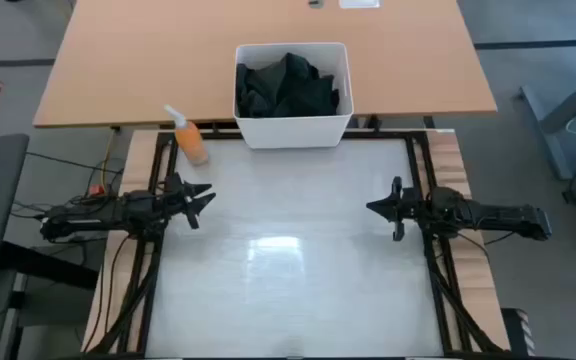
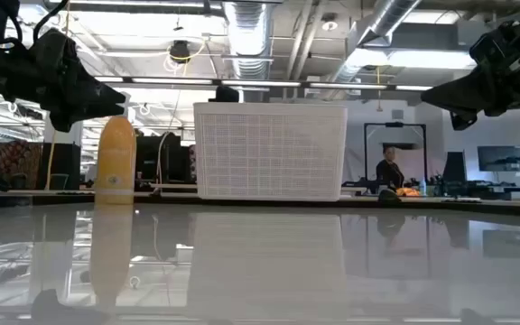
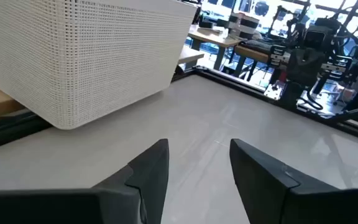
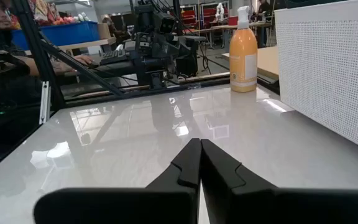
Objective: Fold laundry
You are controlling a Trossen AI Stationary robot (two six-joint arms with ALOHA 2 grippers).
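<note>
Laundry (image 1: 290, 88): dark garments heaped in the white bin (image 1: 293, 132) at 12 o'clock on the counter (image 1: 288, 290); none lies on the work surface yet.
Left claw (image 1: 204, 196): fingers apart, empty, hovering above the counter at 9 o'clock, well apart from the bin.
Right claw (image 1: 373, 208): fingers together, empty, hovering at 3 o'clock.
Spray bottle (image 1: 190, 138): orange, upright, just beside the bin's 9 o'clock side.
Risk, bottle: likely toppled if the left arm sweeps toward the bin, since it stands between them.
Risk, bin: light container may lift or slide if a garment snags on its rim while pulled out.
Risk, grasp: tangled heap may bring up several garments at once.
Risk, right claw: cannot grip unless it spreads before reaching.
</note>
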